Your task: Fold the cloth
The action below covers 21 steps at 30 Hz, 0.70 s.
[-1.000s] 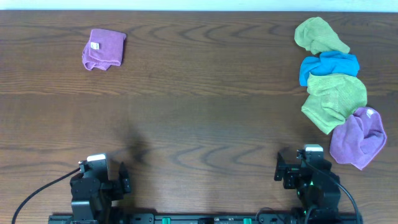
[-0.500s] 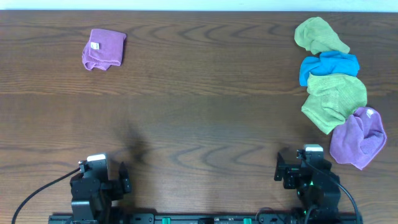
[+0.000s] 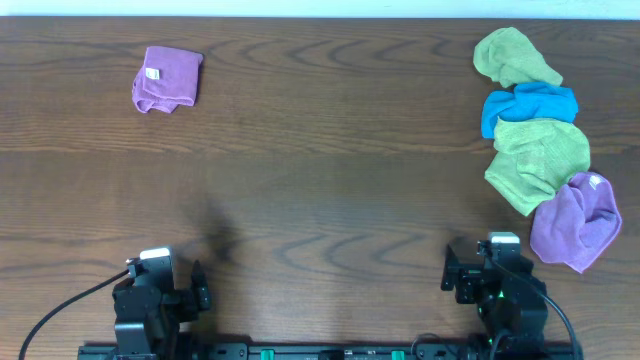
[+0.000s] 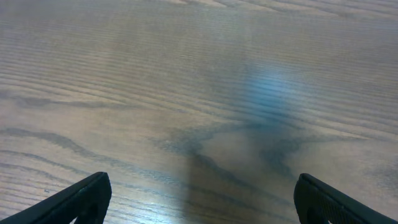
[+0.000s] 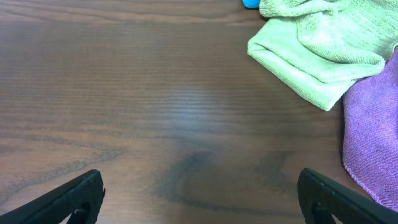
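Right gripper and left gripper: wide, empty, parked near, ready to pinch | the cloth: crumpled in right-side pile between blue cloth and purple cloth | likely right arm's reach; fold not begun

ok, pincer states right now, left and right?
Left pincer: open, holding nothing.
Right pincer: open, holding nothing.

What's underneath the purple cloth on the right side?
The purple cloth seems to overlap a corner of the lower green cloth; table shows around the rest. Anything fully beneath is covered.
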{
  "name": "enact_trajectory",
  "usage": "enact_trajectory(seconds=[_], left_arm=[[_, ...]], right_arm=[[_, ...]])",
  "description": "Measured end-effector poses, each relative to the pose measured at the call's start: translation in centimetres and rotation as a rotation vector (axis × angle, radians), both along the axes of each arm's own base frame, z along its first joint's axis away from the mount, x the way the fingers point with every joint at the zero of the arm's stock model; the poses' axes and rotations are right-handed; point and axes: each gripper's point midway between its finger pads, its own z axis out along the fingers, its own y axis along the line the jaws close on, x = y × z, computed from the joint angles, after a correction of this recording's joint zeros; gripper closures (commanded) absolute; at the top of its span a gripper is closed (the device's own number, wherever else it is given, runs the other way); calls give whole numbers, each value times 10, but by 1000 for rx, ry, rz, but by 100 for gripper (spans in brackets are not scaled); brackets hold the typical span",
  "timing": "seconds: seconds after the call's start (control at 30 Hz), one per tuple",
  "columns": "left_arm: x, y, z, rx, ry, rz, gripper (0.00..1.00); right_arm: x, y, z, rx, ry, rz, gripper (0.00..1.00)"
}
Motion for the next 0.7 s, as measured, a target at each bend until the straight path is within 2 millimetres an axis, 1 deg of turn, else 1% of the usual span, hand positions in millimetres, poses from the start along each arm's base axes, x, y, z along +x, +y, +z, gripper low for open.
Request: enact_trajectory(seconds=[0.7], left_arm=[[0,0,0,0,0,0,5]], right_arm=[[0,0,0,0,0,0,1]])
